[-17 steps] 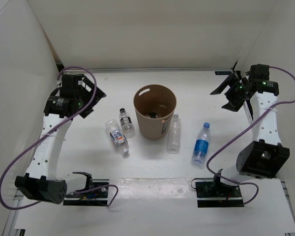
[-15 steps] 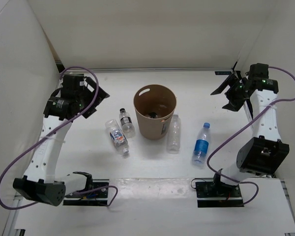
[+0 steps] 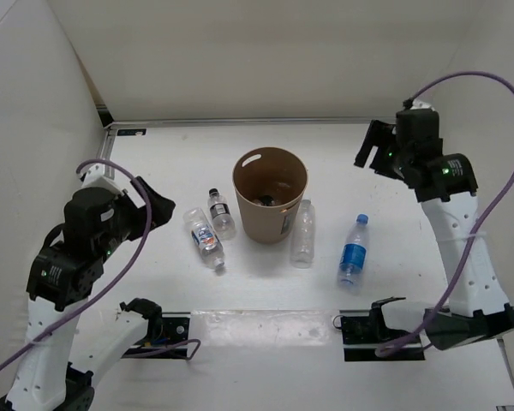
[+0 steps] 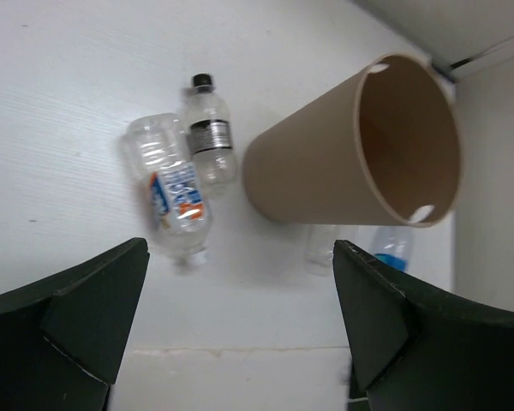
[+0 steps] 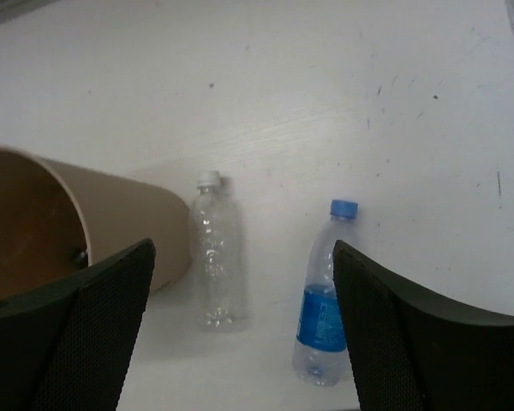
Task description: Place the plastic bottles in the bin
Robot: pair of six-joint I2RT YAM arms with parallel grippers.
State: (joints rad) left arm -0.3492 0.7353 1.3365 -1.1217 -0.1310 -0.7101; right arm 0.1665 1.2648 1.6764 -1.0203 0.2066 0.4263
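The tan bin (image 3: 268, 224) stands upright mid-table, also seen in the left wrist view (image 4: 325, 171) and the right wrist view (image 5: 120, 227). Left of it lie a black-capped bottle (image 3: 220, 212) (image 4: 208, 141) and a bottle with a white, blue and orange label (image 3: 205, 238) (image 4: 176, 195). On its right lie a plain clear bottle (image 3: 302, 233) (image 5: 216, 257) and a blue-capped, blue-labelled bottle (image 3: 352, 250) (image 5: 324, 312). My left gripper (image 3: 154, 208) (image 4: 240, 334) hangs open and empty, left of the bottles. My right gripper (image 3: 370, 152) (image 5: 244, 334) is open and empty, high at the back right.
White walls close in the table on the left, back and right. Something small and dark (image 3: 262, 201) lies at the bottom of the bin. The arm bases (image 3: 154, 334) (image 3: 381, 334) sit on a strip at the near edge.
Both arms have risen and swung. The left wrist came down-frame toward the near side, the right wrist moved left toward the middle. The bottles and bin have not moved.
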